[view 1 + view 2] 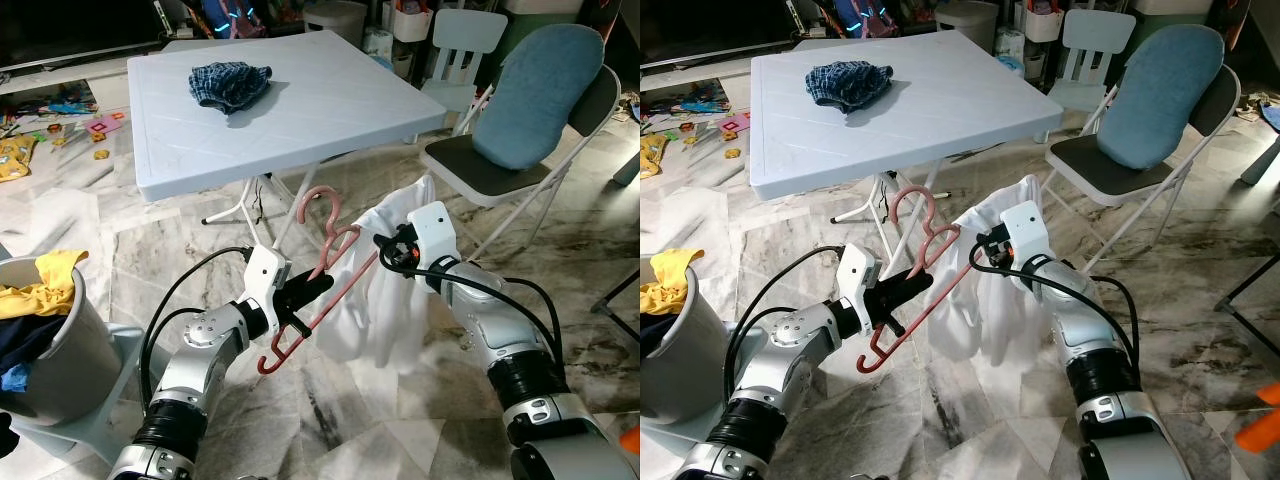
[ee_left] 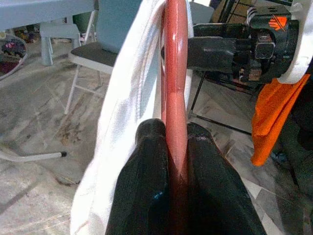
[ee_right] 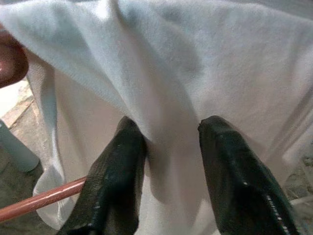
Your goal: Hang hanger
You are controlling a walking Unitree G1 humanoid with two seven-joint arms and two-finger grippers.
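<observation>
My left gripper (image 1: 305, 292) clamped tight on one pink hanger (image 1: 322, 270), my right gripper (image 3: 168, 147) open at one white garment (image 1: 385, 290), one folding table (image 1: 300, 110) behind

We look down on marbled tile floor (image 1: 400, 410). White plastic folding table (image 1: 330, 110) ahead of us, crumpled blue plaid cloth (image 1: 229, 84) on top. Folding chair (image 1: 520, 165) to our right carries blue cushion (image 1: 540, 95); small white chair (image 1: 462, 45) behind it. Grey laundry basket (image 1: 50, 360) at our left holds yellow and dark clothes. Toys (image 1: 60, 120) scattered on floor far left.
</observation>
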